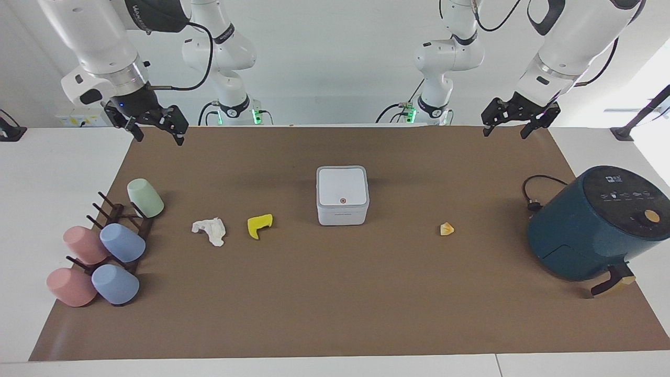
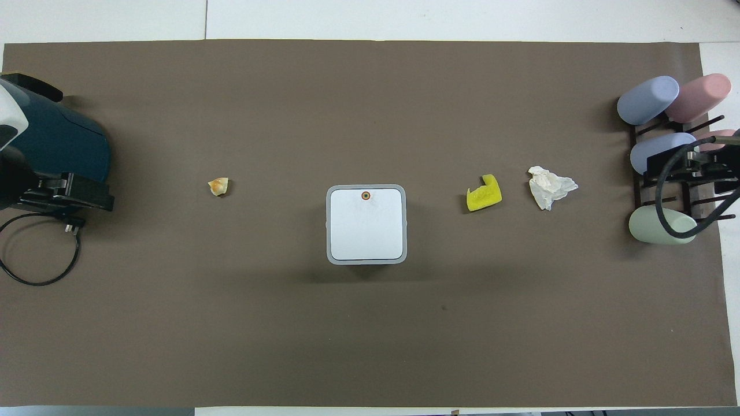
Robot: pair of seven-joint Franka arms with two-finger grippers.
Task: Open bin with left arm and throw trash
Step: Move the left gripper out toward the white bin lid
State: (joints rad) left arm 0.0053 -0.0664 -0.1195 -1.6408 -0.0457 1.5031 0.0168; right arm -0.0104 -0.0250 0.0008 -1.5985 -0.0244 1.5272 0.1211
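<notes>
Both arms wait, raised over the left and right ends of the table (image 1: 335, 314). The left tool (image 1: 518, 125) hangs with its fingers spread wide and nothing between them; the right tool (image 1: 157, 128) is just as wide and bare. The bin (image 1: 342, 195) sits mid-table, lid down. 3 scraps lie in a row: tissue (image 1: 210, 229) and yellow piece (image 1: 259, 225) toward the right arm's end, orange chunk (image 1: 446, 228) toward the air fryer (image 1: 591, 225).

Air fryer (image 2: 52, 150) cut off at overhead view's edge, w/ part of its cord (image 2: 34, 254). Cup rack (image 2: 676, 173) partly covered by an arm's dark cable. Bin (image 1: 342, 195) lid down, so inside unseen.
</notes>
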